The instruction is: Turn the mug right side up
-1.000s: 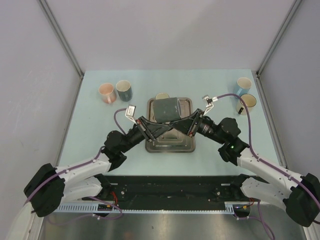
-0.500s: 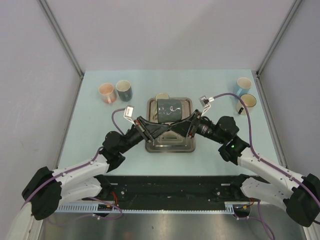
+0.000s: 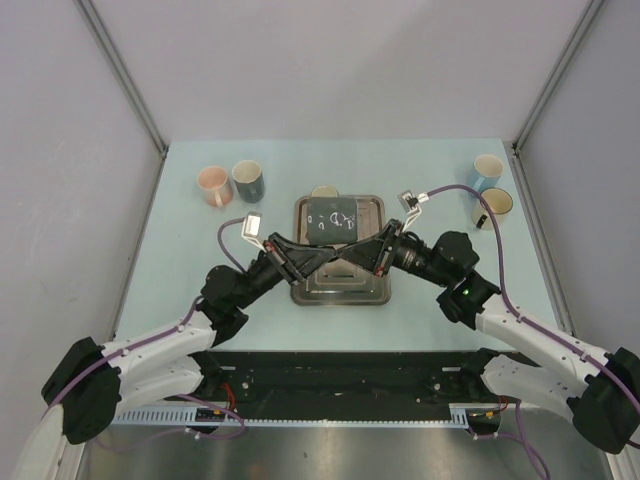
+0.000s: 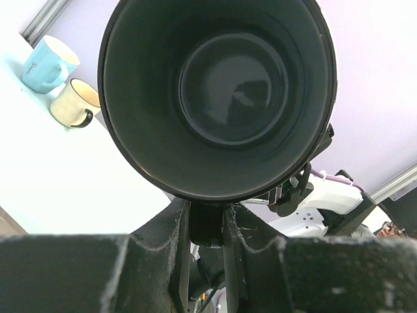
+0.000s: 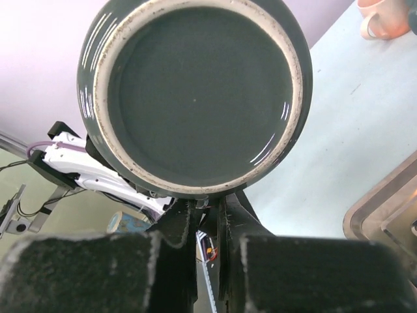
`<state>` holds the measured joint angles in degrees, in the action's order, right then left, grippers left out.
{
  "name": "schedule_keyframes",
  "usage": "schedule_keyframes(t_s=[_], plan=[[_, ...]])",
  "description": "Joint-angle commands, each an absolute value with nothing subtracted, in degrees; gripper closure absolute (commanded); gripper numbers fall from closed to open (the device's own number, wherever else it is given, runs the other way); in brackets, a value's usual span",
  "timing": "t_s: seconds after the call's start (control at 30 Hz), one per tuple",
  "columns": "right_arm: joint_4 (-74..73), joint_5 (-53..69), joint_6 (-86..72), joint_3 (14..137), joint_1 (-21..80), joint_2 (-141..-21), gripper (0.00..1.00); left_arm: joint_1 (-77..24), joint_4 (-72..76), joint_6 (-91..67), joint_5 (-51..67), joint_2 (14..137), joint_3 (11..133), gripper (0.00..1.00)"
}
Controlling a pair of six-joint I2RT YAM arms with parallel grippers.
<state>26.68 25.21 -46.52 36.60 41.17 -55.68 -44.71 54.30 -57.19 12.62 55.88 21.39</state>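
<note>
The dark grey mug [image 3: 333, 216] hangs on its side above the metal tray [image 3: 340, 290], with white marks on its upper side. My left gripper [image 3: 330, 245] comes in from the left, and the left wrist view looks straight into the mug's mouth [image 4: 218, 85]. That gripper [image 4: 206, 215] is shut on the dark handle under the rim. My right gripper [image 3: 342, 246] comes from the right and faces the mug's base [image 5: 195, 91]. It [image 5: 207, 205] is shut just below the base, and I cannot see anything between its fingers.
A pink mug [image 3: 212, 184] and a dark teal mug [image 3: 247, 180] stand at the back left. A light blue mug [image 3: 487, 170] and a cream mug [image 3: 495, 205] stand at the back right. Another pale mug [image 3: 323, 192] sits on the back part of the tray.
The mug has rolled in the air, bringing the white marks on its side to the top. Both arms have shifted slightly beneath it.
</note>
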Motion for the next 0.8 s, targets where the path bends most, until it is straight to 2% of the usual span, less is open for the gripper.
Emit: schedule_keyframes(t_s=[0.0, 0.27, 0.5, 0.53, 0.63, 0.77], plan=[[28.65, 24.87, -44.38, 40.25, 41.31, -55.63, 1.0, -44.82, 60.56, -57.22, 12.74, 54.14, 21.71, 1.0], [26.37, 24.35, -41.84, 41.92, 43.24, -55.99, 1.0, -44.82, 56.34, -57.74, 11.17, 53.7, 22.24, 0.99], [26.19, 24.17, -41.31, 42.01, 44.3, -56.42, 1.0, -44.74, 54.41, -58.62, 10.99, 53.88, 23.73, 0.84], [25.76, 24.17, -41.05, 42.1, 44.3, -56.51, 1.0, -44.82, 53.62, -58.36, 11.07, 53.88, 24.6, 0.79], [25.49, 24.35, -40.78, 42.36, 44.47, -56.6, 1.0, -44.82, 51.51, -58.1, 11.08, 53.88, 25.4, 0.7], [25.14, 24.61, -40.43, 42.54, 44.56, -56.78, 1.0, -44.82, 52.2, -58.97, 10.9, 54.23, 25.31, 0.66]])
